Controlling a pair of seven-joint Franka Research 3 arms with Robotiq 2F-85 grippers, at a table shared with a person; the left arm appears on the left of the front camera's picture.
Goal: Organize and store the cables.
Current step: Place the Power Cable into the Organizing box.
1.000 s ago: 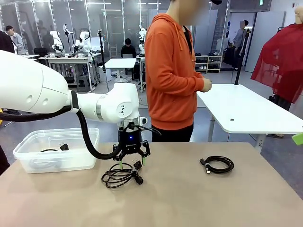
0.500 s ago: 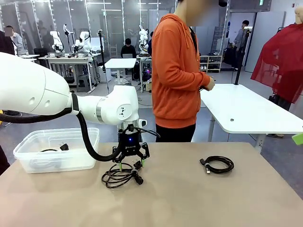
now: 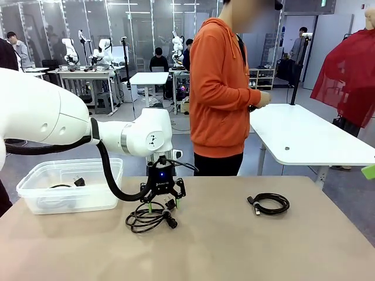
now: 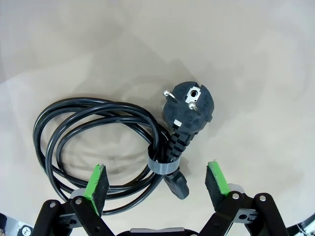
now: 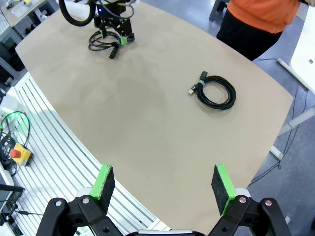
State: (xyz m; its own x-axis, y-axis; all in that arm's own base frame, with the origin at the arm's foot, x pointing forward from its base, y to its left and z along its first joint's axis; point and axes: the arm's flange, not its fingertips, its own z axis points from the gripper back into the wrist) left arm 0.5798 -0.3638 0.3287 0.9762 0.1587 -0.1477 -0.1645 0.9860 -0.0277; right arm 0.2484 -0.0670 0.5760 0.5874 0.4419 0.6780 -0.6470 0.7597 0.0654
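Beige tabletop, shared bench; a person in an orange hoodie stands at the far side, turned away toward a white side table, hands not on the work. White left robot arm reaches in from the left. A clear plastic storage bin sits at the table's left end with one black cord already inside. Black power cable wound in a loose coil lies on the table just right of the bin. A smaller black coiled cable with a slim connector lies well apart to the right, untouched. Left gripper hangs directly over the power cable, jaws spread wide, holding nothing. Wrist view: the coil extends to one side, and its grey binding strap sits between the green pads, with the round two-pin plug just beyond. One pad sits over the coil's strands, the other over bare table. Right gripper is high above the near table edge, jaws apart, empty. Judgement, risks: a descending pad may land on the strands instead of beside them and pinch only part of the bundle. Loops could then slip free, with the heavy plug swinging during the carry to the bin. Descending too low would drive the pads into the tabletop.
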